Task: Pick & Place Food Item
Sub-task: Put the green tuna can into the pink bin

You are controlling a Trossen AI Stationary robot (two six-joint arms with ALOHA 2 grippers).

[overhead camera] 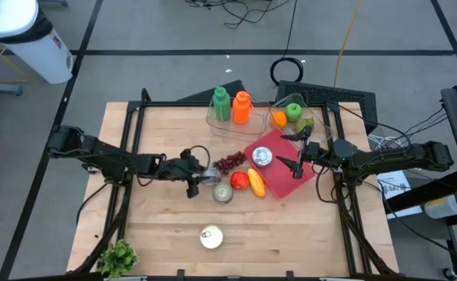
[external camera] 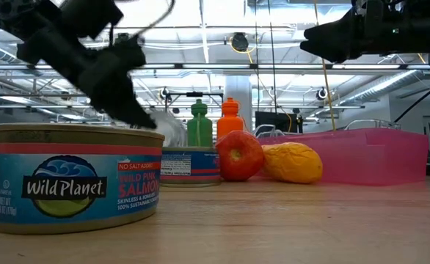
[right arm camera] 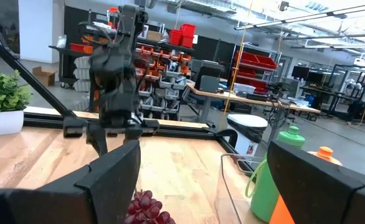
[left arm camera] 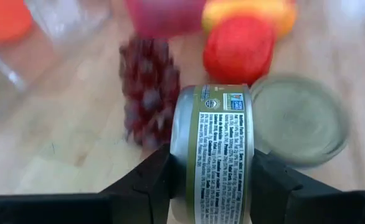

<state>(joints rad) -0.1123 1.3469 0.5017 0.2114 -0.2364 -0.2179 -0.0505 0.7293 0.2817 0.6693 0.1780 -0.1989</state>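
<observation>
Can (left arm camera: 215, 149) on its side mid-table, near grapes (left arm camera: 148, 93), gripped between left gripper (left arm camera: 210, 186) fingers; squeeze square, lift clear of neighbouring upright can (left arm camera: 298, 118); right gripper (overhead camera: 297, 152) open, waiting above pink tray (overhead camera: 279, 183).

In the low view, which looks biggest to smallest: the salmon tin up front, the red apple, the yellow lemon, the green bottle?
1. Salmon tin, though it sits nearest the camera.
2. Red apple and yellow lemon look alike.
3. Green bottle, farthest back and partly hidden.
</observation>
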